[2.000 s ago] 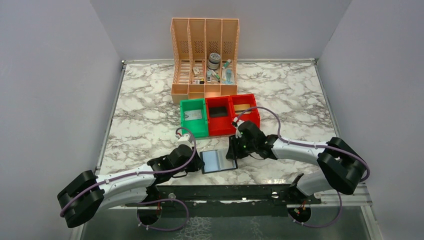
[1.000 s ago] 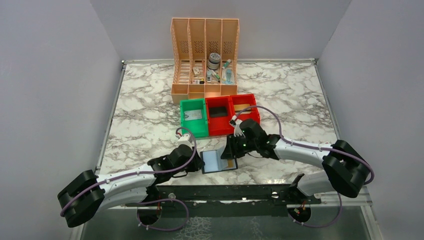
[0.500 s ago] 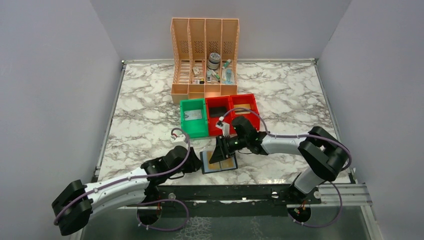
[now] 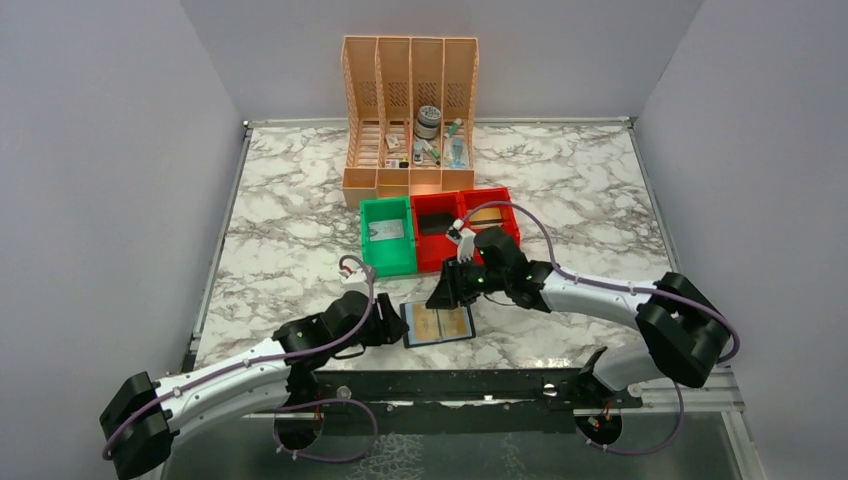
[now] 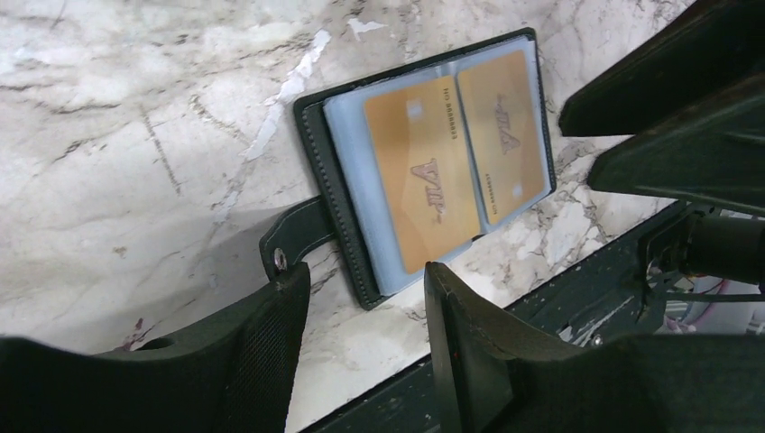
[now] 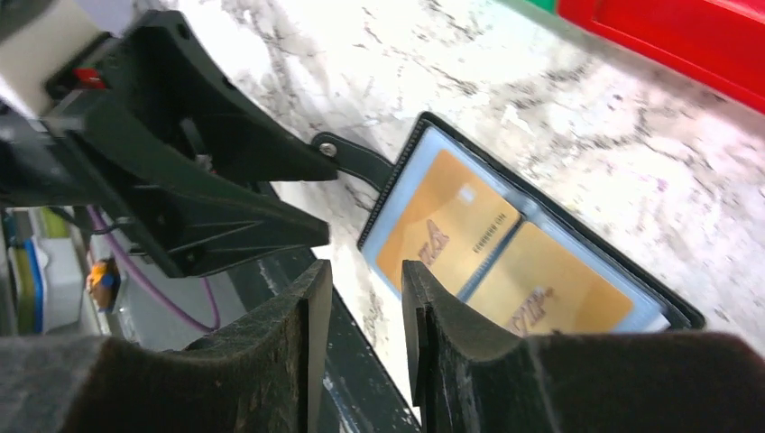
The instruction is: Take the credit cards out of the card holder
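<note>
Card holder (image 5: 327,176) lies open, two tan credit cards (image 5: 419,171) inside.

card holder (image 4: 438,324): in the right wrist view its near right corner runs behind a finger of the right gripper (image 6: 365,271), so that end is out of sight

credit cards (image 5: 424,171): print on the two tan ones includes a large VIP; no idea if more sit underneath

tab (image 5: 293,239): tip meets a finger of the left gripper (image 5: 365,271), touching or not, can't tell

file rack (image 4: 410,110): stuff in the slots is too tiny to name

red bins (image 4: 485,193): near side covered by the right arm
</note>
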`<state>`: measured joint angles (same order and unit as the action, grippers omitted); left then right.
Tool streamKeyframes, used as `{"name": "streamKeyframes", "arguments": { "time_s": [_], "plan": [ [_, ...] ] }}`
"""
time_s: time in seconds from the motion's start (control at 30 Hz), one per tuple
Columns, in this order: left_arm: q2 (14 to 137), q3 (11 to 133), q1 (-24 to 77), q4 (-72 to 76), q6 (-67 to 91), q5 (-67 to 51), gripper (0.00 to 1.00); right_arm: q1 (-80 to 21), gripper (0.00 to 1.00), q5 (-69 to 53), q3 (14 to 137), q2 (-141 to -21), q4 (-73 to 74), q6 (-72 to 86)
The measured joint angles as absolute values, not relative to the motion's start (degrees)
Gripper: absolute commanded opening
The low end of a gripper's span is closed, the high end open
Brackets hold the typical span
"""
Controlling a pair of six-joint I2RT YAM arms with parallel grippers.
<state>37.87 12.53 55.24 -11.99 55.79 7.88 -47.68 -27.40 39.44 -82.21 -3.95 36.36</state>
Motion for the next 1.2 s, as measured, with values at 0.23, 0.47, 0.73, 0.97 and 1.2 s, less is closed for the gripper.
{"name": "streamKeyframes", "arguments": {
  "time_s": [0.23, 0.47, 0.73, 0.97, 1.2],
  "plan": [
    [42.65, 15.73, 55.27, -6.24, 53.12, 4.93, 0.54, -47.68, 0.30, -22.96, 35.07, -81.25, -4.25, 37.67],
    [47.20, 16.49, 55.24, -0.34, 51.53, 2.33, 0.54, -47.68, 0.26, -24.08, 33.65, -84.71, -7.88, 39.51],
    [51.99, 16.45, 55.24, 0.93, 51.51, 2.44, 0.54, -47.68, 0.25, -26.41, 33.61, -90.04, -10.83, 40.71],
    [55.51, 16.29, 55.24, 2.15, 52.05, 2.46, 0.50, -47.68, 0.25, -26.44, 32.93, -90.63, -12.19, 41.74],
    [56.62, 16.93, 55.24, 1.58, 51.92, 3.09, 0.43, -47.68, 0.25, -26.39, 32.27, -90.94, -13.56, 42.24]
  ]
}}
